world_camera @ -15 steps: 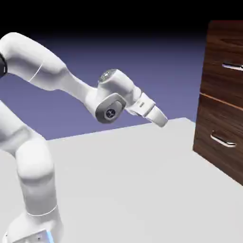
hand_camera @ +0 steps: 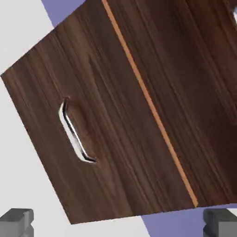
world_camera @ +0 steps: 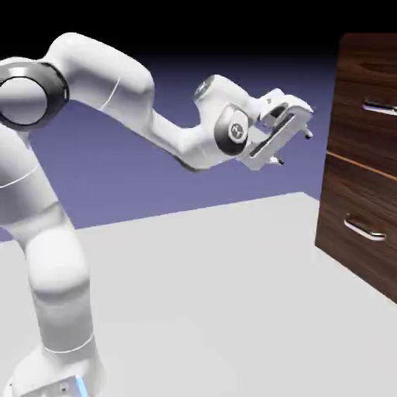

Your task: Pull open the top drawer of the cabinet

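Gripper [world_camera: 292, 147] spread wide, nothing between the fingertips [hand_camera: 16, 222], well clear of the cabinet [world_camera: 360, 209]. Top drawer [world_camera: 364, 124] lies beyond it toward the exterior view's right; its handle [world_camera: 380, 107], silver, is apart from the fingertips.

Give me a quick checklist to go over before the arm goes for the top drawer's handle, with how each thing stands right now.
1. Gripper open: ok, the fingertips stand wide apart.
2. Nothing held between the fingertips: ok, only the view of the cabinet and backdrop lies beyond.
3. Top drawer closed: ok, its front looks flush with the lower drawer.
4. Gripper at the top handle: not ok, a gap remains.
5. Hand view centred on the top handle: not ok, just a sliver shows at the right edge.
6. Fingers lined up to straddle that handle: cannot tell.
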